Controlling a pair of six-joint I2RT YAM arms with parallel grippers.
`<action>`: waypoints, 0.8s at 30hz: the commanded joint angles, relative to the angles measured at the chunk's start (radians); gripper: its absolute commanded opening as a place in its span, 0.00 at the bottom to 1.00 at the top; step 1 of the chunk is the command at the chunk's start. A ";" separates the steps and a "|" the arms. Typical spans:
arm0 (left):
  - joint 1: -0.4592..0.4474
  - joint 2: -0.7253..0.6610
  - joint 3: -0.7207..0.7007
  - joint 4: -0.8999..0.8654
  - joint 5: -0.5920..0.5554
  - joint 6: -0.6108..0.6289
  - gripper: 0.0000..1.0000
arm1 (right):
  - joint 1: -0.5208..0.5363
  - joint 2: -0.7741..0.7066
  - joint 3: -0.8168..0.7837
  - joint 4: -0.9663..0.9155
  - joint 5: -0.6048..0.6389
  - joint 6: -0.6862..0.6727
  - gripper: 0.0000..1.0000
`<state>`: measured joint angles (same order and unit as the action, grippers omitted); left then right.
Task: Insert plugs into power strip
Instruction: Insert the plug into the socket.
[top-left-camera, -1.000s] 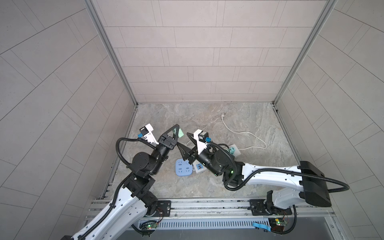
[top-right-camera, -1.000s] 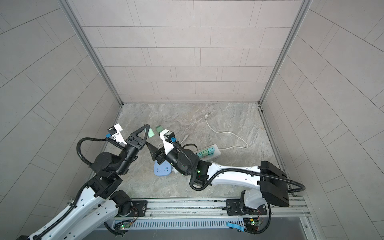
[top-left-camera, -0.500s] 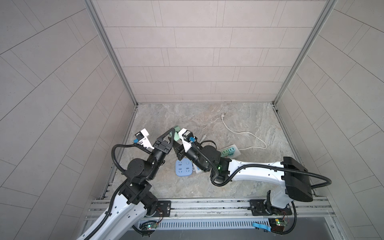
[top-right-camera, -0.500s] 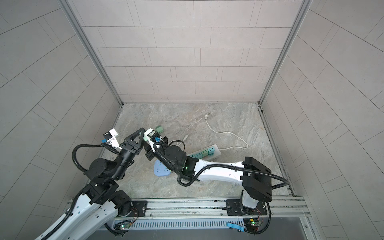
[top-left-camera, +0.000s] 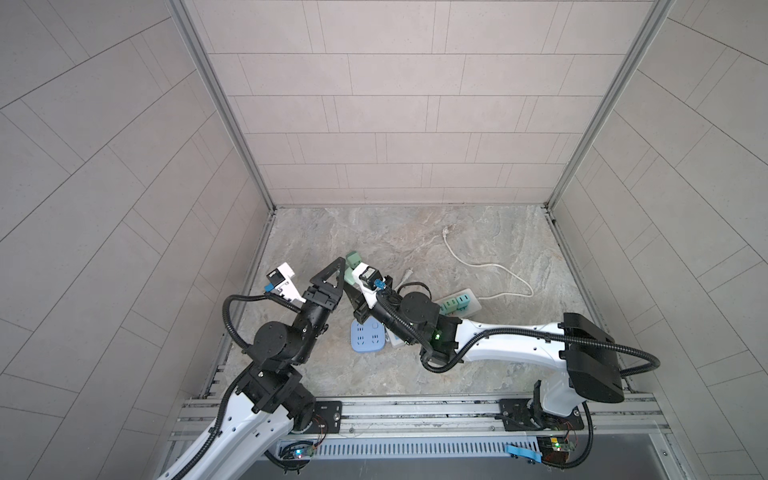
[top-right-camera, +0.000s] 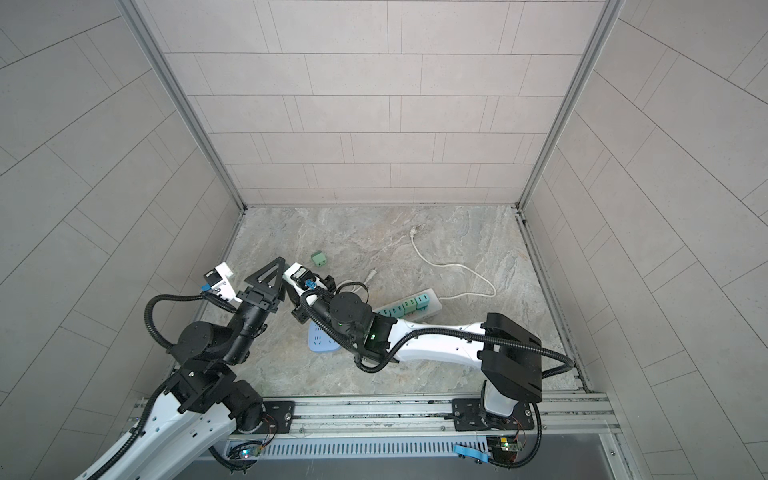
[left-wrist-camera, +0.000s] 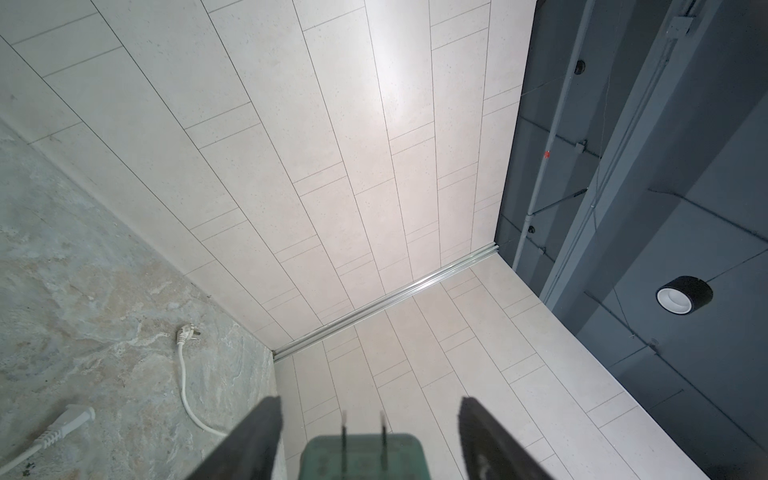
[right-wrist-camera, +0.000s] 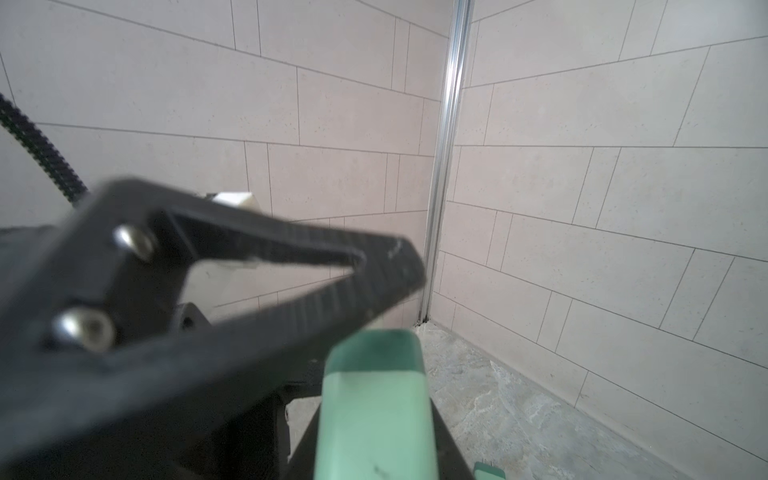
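I see the stone-patterned tabletop (top-left-camera: 415, 374) in both top views. The left arm (top-left-camera: 278, 340) and right arm (top-left-camera: 511, 345) reach in until their wrists nearly meet on the left arm's side.

The white power strip (top-left-camera: 475, 306) lies flat just beyond the right arm's forearm, with a row of teal plugs (top-left-camera: 457, 303) seated in it. Its white cord (top-left-camera: 490, 266) curves away toward the back wall. A pale blue socket block (top-left-camera: 366, 336) lies flat between the two arms, partly under the right wrist, and the sockets I can see on it are bare.

The left gripper (left-wrist-camera: 370, 415) is released. In its wrist view its fingers (left-wrist-camera: 257, 436) stand wide, with a clear gap on either side of the mint-green plug (left-wrist-camera: 363, 455), which is raised off the table. The plug's two prongs point away from the wrist.

The right gripper (right-wrist-camera: 372, 444) is clenched on that same plug. In the right wrist view its dark fingers press against both sides of the mint body, with one of the left gripper's triangular fingers just beside it.

A dark green plug (top-left-camera: 354, 259) lies loose on the table just beyond the two grippers.
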<state>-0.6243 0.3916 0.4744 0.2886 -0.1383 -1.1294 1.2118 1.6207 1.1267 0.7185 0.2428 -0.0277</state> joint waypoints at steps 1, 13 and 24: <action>-0.001 -0.083 0.086 -0.241 -0.060 0.160 1.00 | -0.004 -0.122 0.009 -0.219 0.040 -0.039 0.00; 0.000 -0.205 0.000 -0.705 -0.380 0.557 1.00 | -0.098 0.033 0.687 -1.643 -0.003 -0.022 0.00; 0.682 0.225 -0.252 -0.310 0.177 0.478 0.97 | -0.074 0.396 1.014 -2.186 -0.125 -0.225 0.00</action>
<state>-0.0841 0.5674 0.2687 -0.1555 -0.1734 -0.6083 1.1244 1.9427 2.0506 -1.1881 0.1516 -0.1829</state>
